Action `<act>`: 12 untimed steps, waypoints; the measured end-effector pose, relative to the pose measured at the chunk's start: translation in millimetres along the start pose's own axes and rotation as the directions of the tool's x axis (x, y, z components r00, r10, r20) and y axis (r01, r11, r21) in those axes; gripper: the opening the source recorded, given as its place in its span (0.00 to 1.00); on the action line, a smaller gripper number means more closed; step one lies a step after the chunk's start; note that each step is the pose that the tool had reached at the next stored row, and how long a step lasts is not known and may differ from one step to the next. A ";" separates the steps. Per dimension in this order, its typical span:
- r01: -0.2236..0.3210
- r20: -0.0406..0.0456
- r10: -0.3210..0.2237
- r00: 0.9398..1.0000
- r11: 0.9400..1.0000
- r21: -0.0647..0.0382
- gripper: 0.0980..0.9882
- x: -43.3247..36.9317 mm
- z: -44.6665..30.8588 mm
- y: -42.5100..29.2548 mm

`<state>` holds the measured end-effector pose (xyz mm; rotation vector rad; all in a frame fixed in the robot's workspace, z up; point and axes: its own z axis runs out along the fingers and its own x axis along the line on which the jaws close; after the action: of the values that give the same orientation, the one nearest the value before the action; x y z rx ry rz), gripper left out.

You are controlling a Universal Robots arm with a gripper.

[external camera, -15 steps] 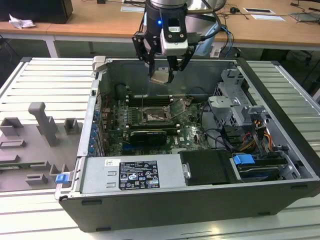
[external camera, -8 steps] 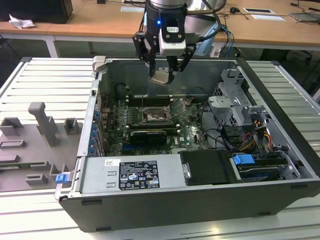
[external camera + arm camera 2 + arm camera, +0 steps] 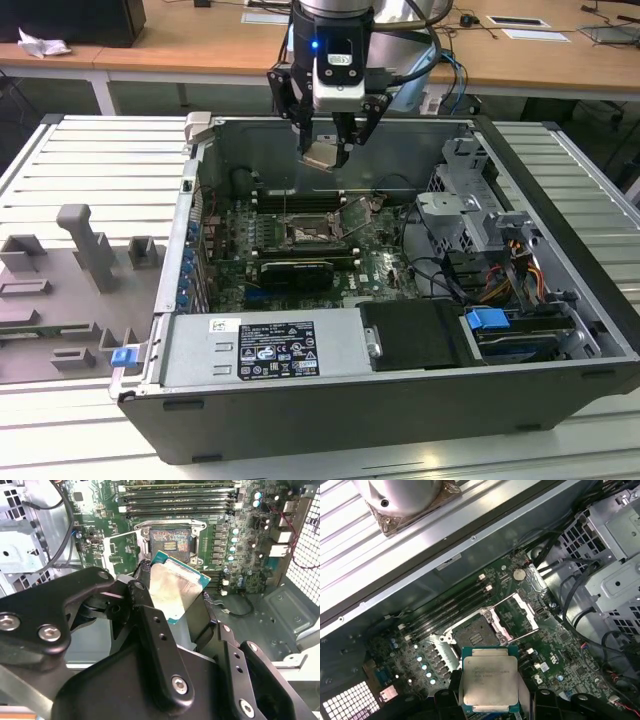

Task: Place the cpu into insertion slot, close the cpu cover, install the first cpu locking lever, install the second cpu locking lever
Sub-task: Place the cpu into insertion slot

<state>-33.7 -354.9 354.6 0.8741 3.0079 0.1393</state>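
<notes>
The end effector [image 3: 325, 152] sat in the upper middle of the exterior view, hanging over the open computer case [image 3: 400, 420], and it was clamped shut on the cpu [image 3: 320, 158]. The chip was up in the air at a tilt, well clear of the board. In the second wrist view the black fingers [image 3: 150, 625] had the cpu [image 3: 175, 587] pinched by its edges, with the silvery face showing. The first wrist view showed the same face [image 3: 490, 680] flat-on.

The insertion slot [image 3: 305, 235] was near the centre of the exterior view, lower in the frame than the chip, with its dark pin field bare. In both wrist views the socket [image 3: 475, 630] [image 3: 170, 542] had nothing in it. The cpu cover [image 3: 357, 213] was flipped open, standing just beside the slot on the exterior view's right.

The memory slots [image 3: 300, 195] ran just above the socket in the frame and the graphics card [image 3: 295, 272] just below it. The whole case was sitting on a slatted counter [image 3: 570, 150], with some grey fixtures [image 3: 90, 250] at the exterior view's left.
</notes>
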 end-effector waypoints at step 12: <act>-0.083 0.007 0.083 0.997 0.997 -0.002 0.48 0.0 0.6 -0.1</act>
<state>-33.7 -354.9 354.0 0.9970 2.9656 0.1388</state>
